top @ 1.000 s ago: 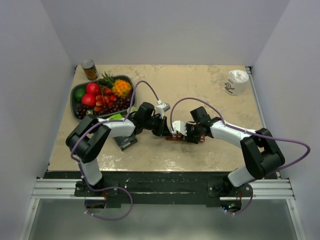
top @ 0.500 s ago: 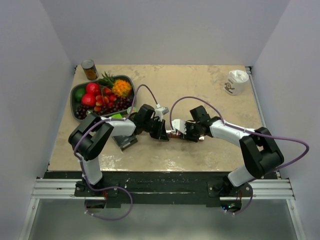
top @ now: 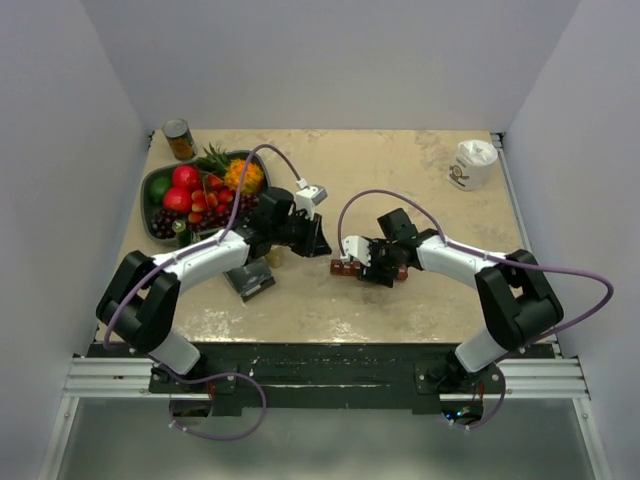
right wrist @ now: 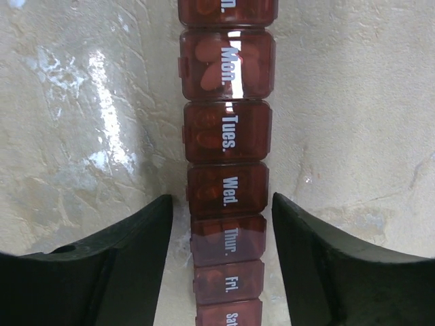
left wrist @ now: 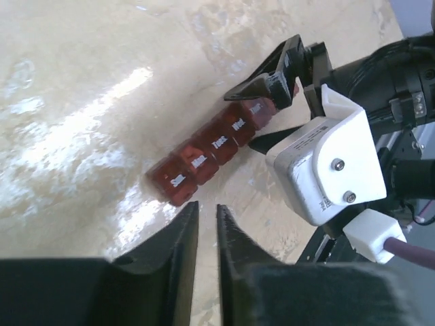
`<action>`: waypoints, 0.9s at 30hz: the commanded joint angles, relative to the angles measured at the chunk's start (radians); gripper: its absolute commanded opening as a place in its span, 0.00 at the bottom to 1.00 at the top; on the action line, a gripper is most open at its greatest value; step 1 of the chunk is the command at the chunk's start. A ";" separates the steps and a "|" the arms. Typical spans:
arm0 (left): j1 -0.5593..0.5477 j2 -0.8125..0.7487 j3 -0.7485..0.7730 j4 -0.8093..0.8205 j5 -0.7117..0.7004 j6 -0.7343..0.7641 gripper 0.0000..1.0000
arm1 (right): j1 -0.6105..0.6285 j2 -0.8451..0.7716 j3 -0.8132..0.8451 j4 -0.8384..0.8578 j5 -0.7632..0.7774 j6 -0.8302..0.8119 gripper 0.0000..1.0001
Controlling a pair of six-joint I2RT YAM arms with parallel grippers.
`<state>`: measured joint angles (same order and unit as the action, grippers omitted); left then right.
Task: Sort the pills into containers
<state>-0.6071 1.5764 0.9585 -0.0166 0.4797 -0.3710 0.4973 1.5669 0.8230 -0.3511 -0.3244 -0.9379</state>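
Note:
The containers are a dark red pill organizer (top: 385,271) lying on the table, with its lids shut and printed with day names. It also shows in the left wrist view (left wrist: 211,148) and the right wrist view (right wrist: 228,129). Rounded pills (right wrist: 216,64) show dimly through the Mon lid. My right gripper (top: 352,262) is open, with one finger on each side of the strip at Wed and Thur (right wrist: 222,204), close to its sides. My left gripper (top: 318,238) hangs just left of the strip's end. Its jaws (left wrist: 207,207) leave only a thin slit and hold nothing.
A grey fruit bowl (top: 152,190) stands at the back left with a metal can (top: 179,139) behind it. A white cup (top: 472,164) is at the back right. A dark flat object (top: 252,281) lies under the left arm.
My left gripper has drawn back up and to the left, away from the organizer's left end. My right gripper has stayed over the strip, shifted slightly left.

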 commanded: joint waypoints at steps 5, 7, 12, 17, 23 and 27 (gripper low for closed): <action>0.038 -0.223 0.031 -0.063 -0.170 0.106 0.47 | -0.005 0.009 0.050 -0.074 -0.051 0.053 0.81; 0.043 -0.262 0.034 -0.069 -0.193 0.129 0.55 | -0.017 -0.014 0.060 -0.086 -0.050 0.057 0.85; 0.049 -0.404 0.037 -0.083 -0.262 0.187 0.79 | -0.061 -0.091 0.108 -0.152 -0.057 0.065 0.99; 0.058 -0.539 0.042 -0.117 -0.345 0.225 0.99 | -0.164 -0.210 0.209 -0.221 -0.108 0.097 0.99; 0.059 -0.645 0.028 -0.209 -0.461 0.285 0.99 | -0.339 -0.335 0.339 -0.219 -0.249 0.357 0.99; 0.059 -0.704 0.000 -0.233 -0.477 0.287 0.99 | -0.381 -0.433 0.389 -0.160 -0.208 0.575 0.99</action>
<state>-0.5564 0.9226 0.9630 -0.2165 0.0650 -0.1184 0.1383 1.2201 1.1473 -0.5545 -0.4923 -0.6323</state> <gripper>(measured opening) 0.992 0.990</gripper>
